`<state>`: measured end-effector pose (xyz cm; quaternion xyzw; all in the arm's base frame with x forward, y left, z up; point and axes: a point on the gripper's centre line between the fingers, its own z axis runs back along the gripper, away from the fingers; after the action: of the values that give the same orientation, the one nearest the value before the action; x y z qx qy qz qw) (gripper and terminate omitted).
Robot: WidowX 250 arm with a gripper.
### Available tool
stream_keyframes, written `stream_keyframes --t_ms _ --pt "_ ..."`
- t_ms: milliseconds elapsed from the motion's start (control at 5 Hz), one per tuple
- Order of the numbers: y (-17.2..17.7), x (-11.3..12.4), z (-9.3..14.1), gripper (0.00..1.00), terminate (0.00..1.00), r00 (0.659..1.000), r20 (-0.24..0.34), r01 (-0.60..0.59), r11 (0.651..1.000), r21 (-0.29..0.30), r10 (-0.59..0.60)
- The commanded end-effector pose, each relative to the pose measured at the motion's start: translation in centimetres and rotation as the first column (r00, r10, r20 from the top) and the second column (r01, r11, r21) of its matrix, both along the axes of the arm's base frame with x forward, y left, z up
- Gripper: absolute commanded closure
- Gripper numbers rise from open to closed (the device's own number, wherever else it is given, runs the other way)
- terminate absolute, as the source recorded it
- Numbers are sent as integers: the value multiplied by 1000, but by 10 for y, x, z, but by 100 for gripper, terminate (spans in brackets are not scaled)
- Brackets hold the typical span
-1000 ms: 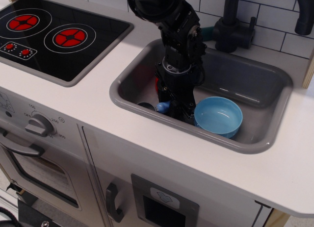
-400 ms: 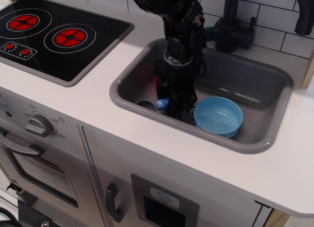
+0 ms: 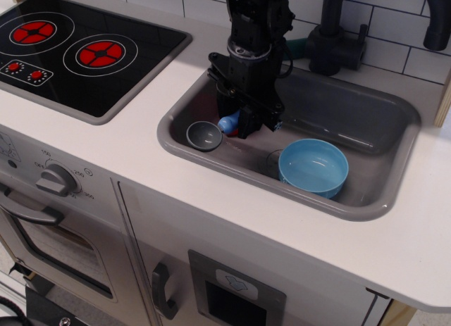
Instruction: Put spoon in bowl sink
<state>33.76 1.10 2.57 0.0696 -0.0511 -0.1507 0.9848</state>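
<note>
The spoon (image 3: pixel 211 132) has a blue handle and a round grey scoop. My gripper (image 3: pixel 243 124) is shut on its blue handle and holds it lifted above the left part of the grey sink (image 3: pixel 366 210), with the scoop sticking out to the left. The light-blue bowl (image 3: pixel 313 166) sits empty in the sink's front middle, to the right of and below the gripper. The arm hides the sink floor behind the gripper.
A black stovetop (image 3: pixel 84 51) with red rings lies on the left. A black faucet (image 3: pixel 338 37) stands behind the sink. The white counter (image 3: pixel 141 150) runs around the sink, with an oven knob (image 3: pixel 58 179) and cabinet handles on the front.
My gripper has risen from the sink floor, lifting the spoon with it. The grey scoop now shows clearly. The bowl has not moved.
</note>
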Motion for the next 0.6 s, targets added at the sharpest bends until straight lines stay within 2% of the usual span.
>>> stream_keyframes --t_ms 0,200,400 --pt "-40 28 44 100 0 995 96 -6 994 -110 16" --pt "-60 44 43 100 0 992 105 -51 985 -164 69" --pt "-76 52 41 100 0 992 90 -70 977 -202 90"
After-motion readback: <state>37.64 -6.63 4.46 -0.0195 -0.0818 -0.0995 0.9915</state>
